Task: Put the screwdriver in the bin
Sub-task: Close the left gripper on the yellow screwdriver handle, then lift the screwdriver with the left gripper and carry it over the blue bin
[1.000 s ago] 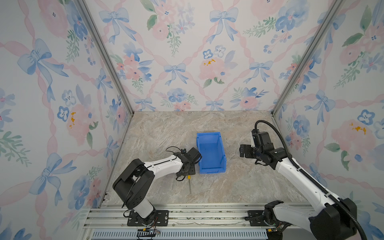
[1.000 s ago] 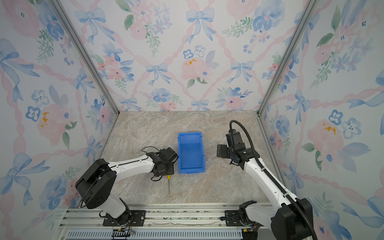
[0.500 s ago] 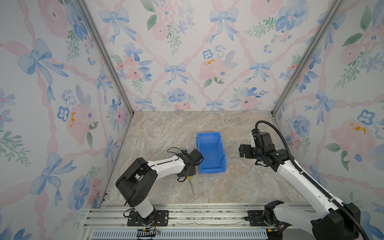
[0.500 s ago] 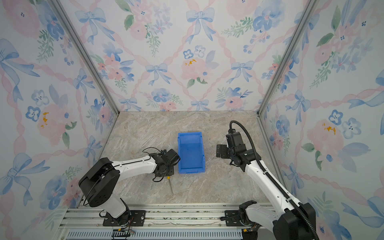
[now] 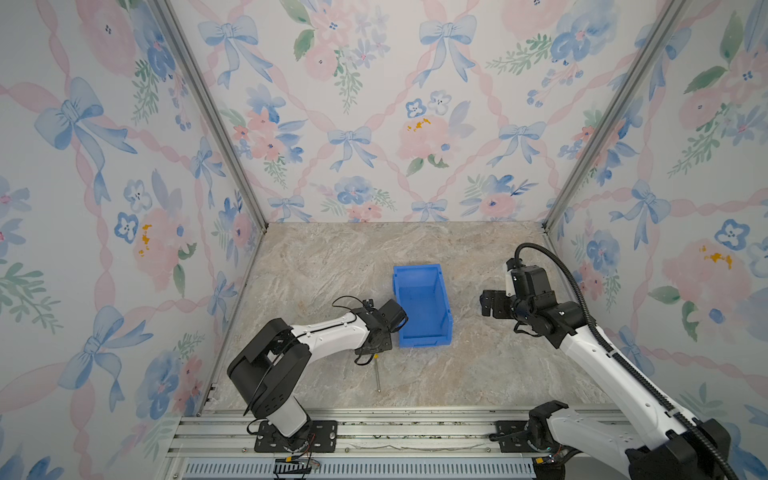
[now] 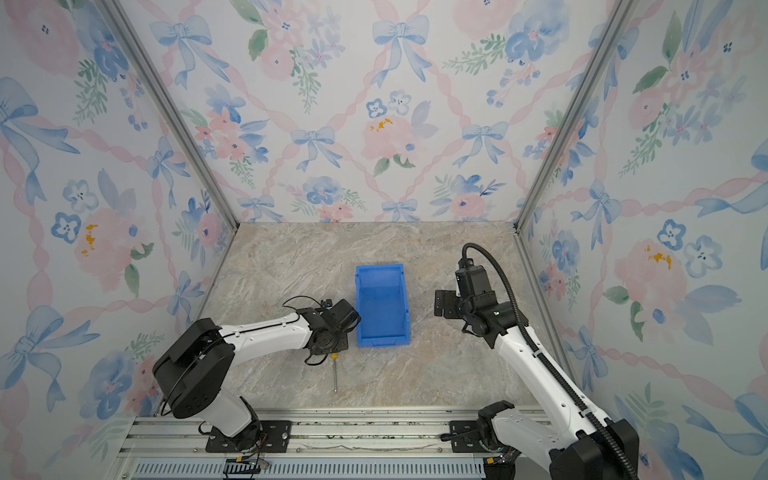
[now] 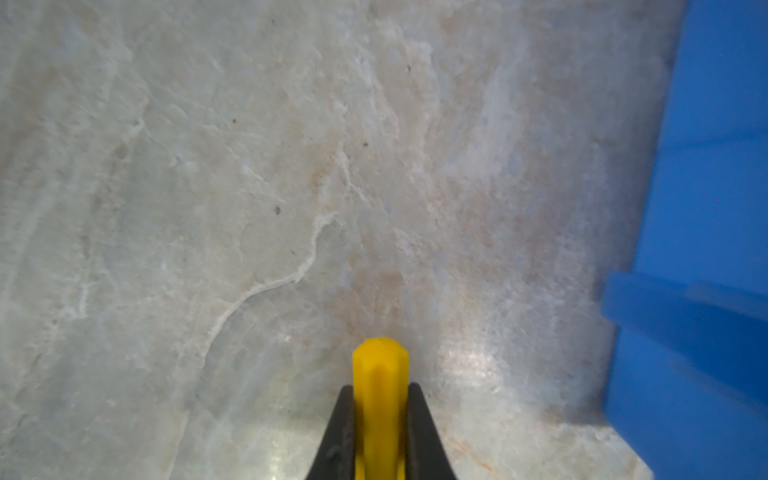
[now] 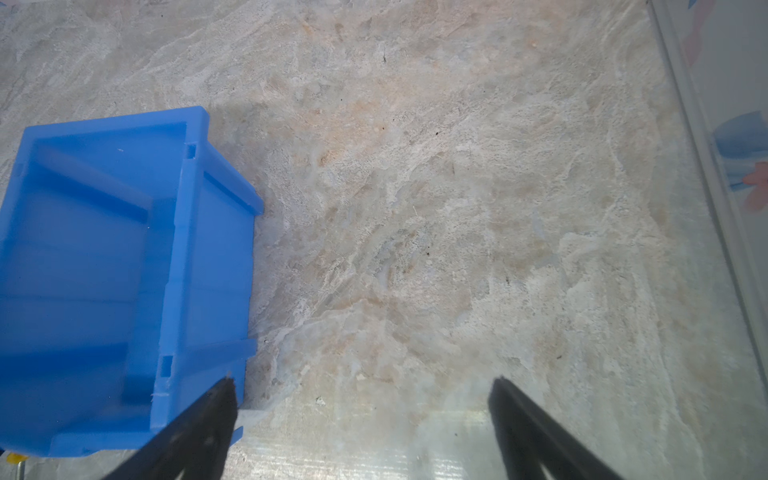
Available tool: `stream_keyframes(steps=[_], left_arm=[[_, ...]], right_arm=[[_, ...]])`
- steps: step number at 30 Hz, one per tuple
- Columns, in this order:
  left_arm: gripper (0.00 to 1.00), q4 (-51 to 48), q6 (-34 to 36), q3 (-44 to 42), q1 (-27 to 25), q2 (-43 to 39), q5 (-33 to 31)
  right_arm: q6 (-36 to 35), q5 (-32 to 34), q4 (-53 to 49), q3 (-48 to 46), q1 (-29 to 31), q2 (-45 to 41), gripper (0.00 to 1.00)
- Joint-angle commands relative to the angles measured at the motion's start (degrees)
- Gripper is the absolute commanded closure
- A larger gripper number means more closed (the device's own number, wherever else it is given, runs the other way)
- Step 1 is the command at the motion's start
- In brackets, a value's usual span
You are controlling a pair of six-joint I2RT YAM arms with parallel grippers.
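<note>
Apart a second ago, the fingers of the left gripper (image 7: 380, 395) now clamp the yellow handle of the screwdriver (image 7: 380, 365) between them, readying its lift into the blue bin (image 7: 706, 208) just beside; the right gripper (image 8: 364, 382) stands wide apart.

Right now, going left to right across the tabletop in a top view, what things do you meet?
In order: screwdriver, its yellow handle pinched in the left gripper → bin → right gripper, jaws open.
</note>
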Motion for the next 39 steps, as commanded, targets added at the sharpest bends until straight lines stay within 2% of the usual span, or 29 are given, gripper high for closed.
stream_keyframes(steps=[1,9,15,24,33,39], left_arm=[[1.0,-1.5,-0.7,-0.2,-0.5,-4.4,-1.2],[1.0,-4.5,1.6,4.3,-0.3,-9.5,-3.4],[1.0,-5.7,5.6,12.9,-0.1,-9.8,-4.4],[1.0,-6.1,9.2,27.8,-0.2,-3.0,-3.1],[1.0,-5.9,11.8,44.0,-1.4,9.7,0.2],[1.0,-5.9,11.8,50.3,-2.1,17.0,2.9]], right_arm=[[-0.8,-0.8,-2.5,0.7,0.5,-1.3,0.03],[0.4,-1.4,-2.6,0.7,0.5,-1.3,0.03],[1.1,-1.7,-2.4,1.7,0.5,-0.5,0.03],[1.8,-1.8,-2.9,3.3,0.4,0.0,0.03],[2.8,-0.6,-3.5,2.9,-0.2,-0.5,0.03],[3.6,-0.2,-3.9,1.5,-1.6,-2.3,0.03]])
